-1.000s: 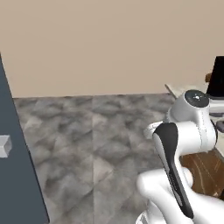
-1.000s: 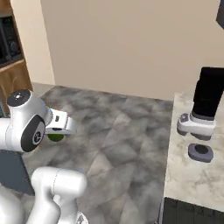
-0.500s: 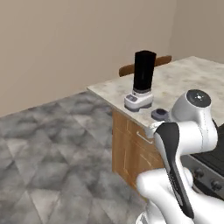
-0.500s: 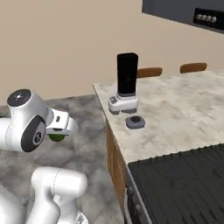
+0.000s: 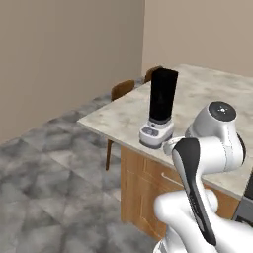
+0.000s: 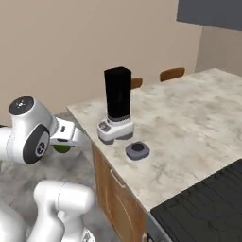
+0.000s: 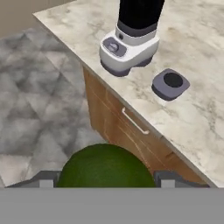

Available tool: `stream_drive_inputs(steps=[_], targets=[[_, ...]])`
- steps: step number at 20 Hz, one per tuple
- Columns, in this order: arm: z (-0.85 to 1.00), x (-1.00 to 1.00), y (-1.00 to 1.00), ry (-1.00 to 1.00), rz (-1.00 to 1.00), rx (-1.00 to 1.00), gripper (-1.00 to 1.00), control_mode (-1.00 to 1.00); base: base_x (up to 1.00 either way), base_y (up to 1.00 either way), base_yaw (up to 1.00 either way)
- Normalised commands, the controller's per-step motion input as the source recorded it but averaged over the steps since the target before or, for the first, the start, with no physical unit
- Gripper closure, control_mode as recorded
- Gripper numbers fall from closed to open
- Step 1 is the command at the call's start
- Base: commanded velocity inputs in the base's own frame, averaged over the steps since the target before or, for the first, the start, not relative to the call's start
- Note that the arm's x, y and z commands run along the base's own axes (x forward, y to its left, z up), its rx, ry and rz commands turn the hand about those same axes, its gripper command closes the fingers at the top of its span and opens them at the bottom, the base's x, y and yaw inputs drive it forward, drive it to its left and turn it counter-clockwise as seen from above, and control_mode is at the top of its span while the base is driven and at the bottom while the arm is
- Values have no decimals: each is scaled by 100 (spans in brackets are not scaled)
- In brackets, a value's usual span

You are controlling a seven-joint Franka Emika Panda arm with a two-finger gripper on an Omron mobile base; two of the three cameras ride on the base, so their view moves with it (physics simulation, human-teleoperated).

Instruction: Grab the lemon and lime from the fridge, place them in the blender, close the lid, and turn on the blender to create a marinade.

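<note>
Fingers (image 7: pixel 105 177) clamped a green lime (image 7: pixel 105 168). Blender (image 6: pixel 117 105) stood upright on the worktop (image 6: pixel 198 118), long axis vertical, dial facing the edge. Lid (image 7: pixel 170 84) lay flat at its 4 o'clock in hand view.

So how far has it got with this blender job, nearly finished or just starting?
Roughly midway. A round green lime is clamped in the hand, held out in front of the marble counter. The tall black blender on its pale grey base stands uncovered, its small round grey lid lying beside it. Left to do: drop the lime in, fit the lid, turn the dial. Whether the jar already holds fruit cannot be seen.
</note>
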Motion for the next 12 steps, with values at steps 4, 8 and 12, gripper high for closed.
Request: stream_drive_inputs(steps=[4, 8, 12], targets=[[0, 0, 0, 0, 0, 0, 100, 100, 22, 39, -67], [0, 0, 0, 0, 0, 0, 100, 100, 41, 68, -62], [0, 0, 0, 0, 0, 0, 100, 100, 57, 77, -49]])
